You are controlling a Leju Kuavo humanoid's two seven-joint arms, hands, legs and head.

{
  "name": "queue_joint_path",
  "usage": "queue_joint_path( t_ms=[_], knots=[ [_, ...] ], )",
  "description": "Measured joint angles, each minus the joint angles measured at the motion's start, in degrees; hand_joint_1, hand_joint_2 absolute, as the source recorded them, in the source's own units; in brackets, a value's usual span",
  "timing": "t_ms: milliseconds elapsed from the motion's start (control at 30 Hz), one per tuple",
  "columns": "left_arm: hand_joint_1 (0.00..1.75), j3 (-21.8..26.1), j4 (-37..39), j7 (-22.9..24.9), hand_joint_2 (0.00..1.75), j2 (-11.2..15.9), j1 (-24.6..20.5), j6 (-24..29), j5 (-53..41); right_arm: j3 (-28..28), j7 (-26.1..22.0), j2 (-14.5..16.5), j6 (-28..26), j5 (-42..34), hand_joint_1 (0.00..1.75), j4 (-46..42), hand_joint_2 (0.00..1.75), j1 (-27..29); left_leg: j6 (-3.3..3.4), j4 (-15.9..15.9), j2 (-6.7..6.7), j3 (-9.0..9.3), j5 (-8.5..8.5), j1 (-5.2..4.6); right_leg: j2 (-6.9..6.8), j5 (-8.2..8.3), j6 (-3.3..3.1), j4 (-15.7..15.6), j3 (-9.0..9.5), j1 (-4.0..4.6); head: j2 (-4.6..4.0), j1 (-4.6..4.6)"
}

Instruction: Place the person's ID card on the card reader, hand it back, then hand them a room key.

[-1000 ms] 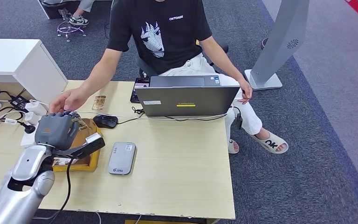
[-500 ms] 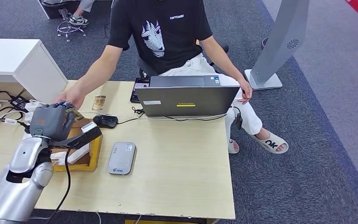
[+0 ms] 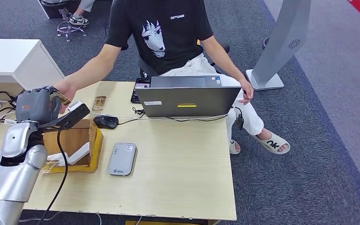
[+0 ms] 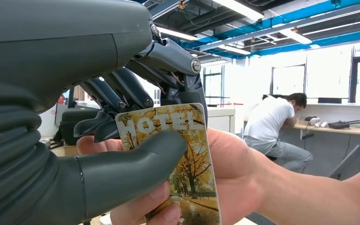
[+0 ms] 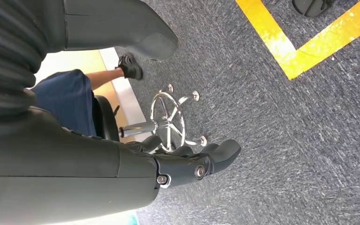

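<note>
My left hand (image 3: 37, 106) is raised over the table's back left corner and pinches a room key card (image 3: 60, 98). In the left wrist view the card (image 4: 187, 159) reads HOTEL over an autumn tree picture, held between my thumb (image 4: 136, 161) and dark fingers (image 4: 122, 91). The person's hand (image 4: 234, 173) wraps the card from behind, its fingertips on the lower edge; from the head view that hand (image 3: 67, 88) meets mine. The grey card reader (image 3: 123, 159) lies flat on the table with nothing on it. My right hand (image 5: 187, 164) hangs over grey carpet and holds nothing.
An open wooden box (image 3: 93, 140) with white cards stands beside the reader. A yellowish card (image 3: 99, 102), black mouse (image 3: 105, 121), phone (image 3: 139, 89) and laptop (image 3: 187, 99) lie along the back of the table. Cables and plugs (image 3: 9, 105) sit at the left.
My left hand rose from the wooden box and moved back and left with the key card. The person's hand drew back with it and now grips the card.
</note>
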Motion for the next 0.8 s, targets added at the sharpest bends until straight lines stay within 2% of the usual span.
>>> queue_joint_path(
  t_ms=[200,233,333,367,533,800],
  knots=[
    [1.75,0.2,1.4,-0.1,1.75,-0.4,-0.2,0.0,0.0,0.0,0.0,-0.1,0.0,0.1,0.0,0.0,1.75,-0.1,0.0,0.0,0.01,0.0,0.0,0.0,0.01,0.0,0.0,0.0,0.0,0.0,0.0,0.0],
    [1.64,0.2,1.6,-0.1,1.75,-0.5,-0.2,0.1,0.0,0.0,0.0,-0.1,0.0,0.2,0.0,0.0,1.75,-0.1,0.0,0.0,0.01,0.0,0.0,0.0,0.01,0.0,0.0,0.0,0.0,0.0,0.0,0.0],
    [0.34,0.2,2.0,-0.1,1.75,-0.8,-0.2,0.2,-0.1,0.0,0.0,-0.1,0.0,0.3,0.0,0.0,1.75,-0.1,0.0,0.0,0.01,0.0,0.0,0.0,0.01,0.0,0.0,0.0,0.0,0.0,0.0,-0.01],
    [0.0,0.2,2.1,-0.1,1.75,-0.9,-0.1,0.4,-0.1,0.0,0.0,-0.1,0.0,0.3,0.0,0.0,1.75,-0.1,0.0,0.0,0.01,0.0,0.0,0.0,0.01,0.0,0.0,0.0,0.0,0.0,0.0,-0.01],
    [0.0,0.6,2.1,0.1,1.75,-1.4,0.5,3.3,-0.1,0.0,0.0,-0.1,0.0,0.6,0.0,0.0,1.75,-0.1,0.0,0.0,-0.02,-0.02,0.0,0.0,-0.02,0.0,0.0,0.0,0.0,0.0,0.0,0.0],
    [0.0,1.2,2.0,-0.1,1.75,-1.8,2.3,4.4,0.1,0.0,0.0,-0.1,0.0,0.8,0.0,0.0,1.75,-0.1,0.0,0.0,-0.01,-0.01,0.0,0.0,-0.01,0.0,0.0,0.0,0.01,0.0,0.0,0.01]
  ],
)
